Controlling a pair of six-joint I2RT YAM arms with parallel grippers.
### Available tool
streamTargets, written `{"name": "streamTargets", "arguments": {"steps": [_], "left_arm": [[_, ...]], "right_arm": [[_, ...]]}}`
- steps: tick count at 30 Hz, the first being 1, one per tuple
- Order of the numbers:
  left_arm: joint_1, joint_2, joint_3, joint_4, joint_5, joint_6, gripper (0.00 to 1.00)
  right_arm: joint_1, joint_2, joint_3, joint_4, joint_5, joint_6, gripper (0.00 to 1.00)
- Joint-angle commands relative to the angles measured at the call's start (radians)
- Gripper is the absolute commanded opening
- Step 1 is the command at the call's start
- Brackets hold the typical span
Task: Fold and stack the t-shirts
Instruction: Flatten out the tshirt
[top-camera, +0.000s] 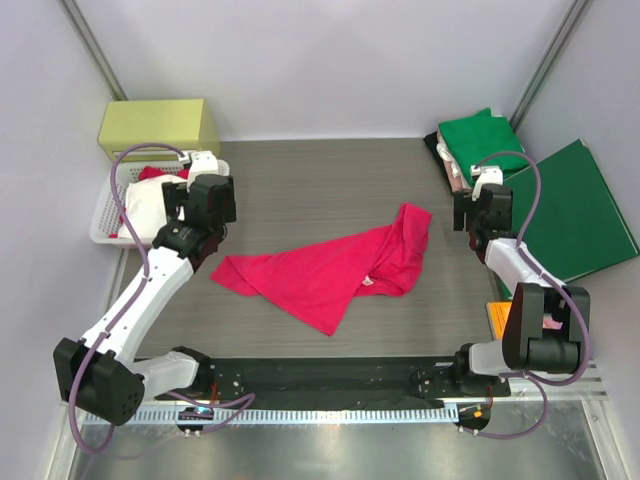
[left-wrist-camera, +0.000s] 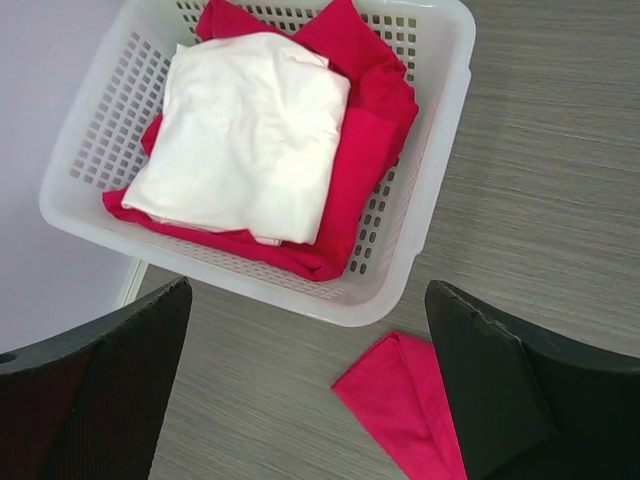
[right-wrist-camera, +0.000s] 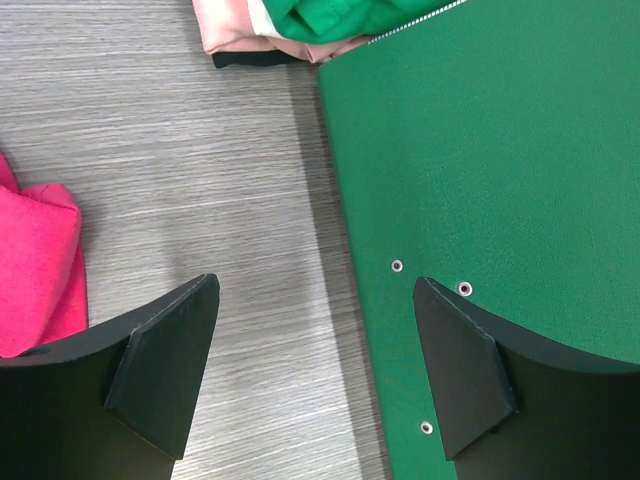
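Red t-shirt (top-camera: 335, 275) lies crumpled mid-table, unfolded, running diagonally: a thin tip at the left, a bunched end with the neck label (top-camera: 368, 283) at the right

Green t-shirt (top-camera: 480, 135) sits folded at the far right on a beige-pink t-shirt (right-wrist-camera: 250, 30), beside the folder (top-camera: 580, 210); we read that as the stack

Left gripper (left-wrist-camera: 310, 400) has its jaws wide apart and nothing in them. It hovers over the near edge of the basket (left-wrist-camera: 440, 150), with the shirt's left tip just below its right finger

Right gripper (right-wrist-camera: 315, 370) is also spread and empty, over bare table (right-wrist-camera: 200, 150) between the shirt's right edge and the folder

Handling, our read: light, limp cloth with no stiffness. It'll drape and bunch, and drag on the table rather than slide clean (layers overlap, so a deep pinch may take two)

We'd take it at the edges: left tip for the left arm, right bunched edge for the right, shallow pinch, then pull apart to flatten before any fold

The basket also holds white cloth (left-wrist-camera: 250, 130) over more red; we can't tell what garments
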Motion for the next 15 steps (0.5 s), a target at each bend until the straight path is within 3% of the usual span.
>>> {"name": "streamTargets", "arguments": {"steps": [1,5,12,15], "left_arm": [[-0.005,-0.038,-0.003,0.102,-0.018,0.017,1.0],[-0.005,-0.084,-0.032,0.142,0.05,0.012,1.0],[-0.005,-0.037,-0.003,0.09,0.052,0.006,1.0],[-0.005,-0.047,-0.021,0.091,0.149,0.099,1.0]], "right_arm": [[-0.004,-0.004,0.032,0.016,-0.005,-0.004,0.84],[-0.003,0.002,0.038,0.008,-0.007,-0.001,0.84],[-0.004,-0.006,0.036,0.011,-0.013,0.0,0.84],[-0.004,-0.003,0.035,0.011,-0.016,-0.003,0.84]]}}
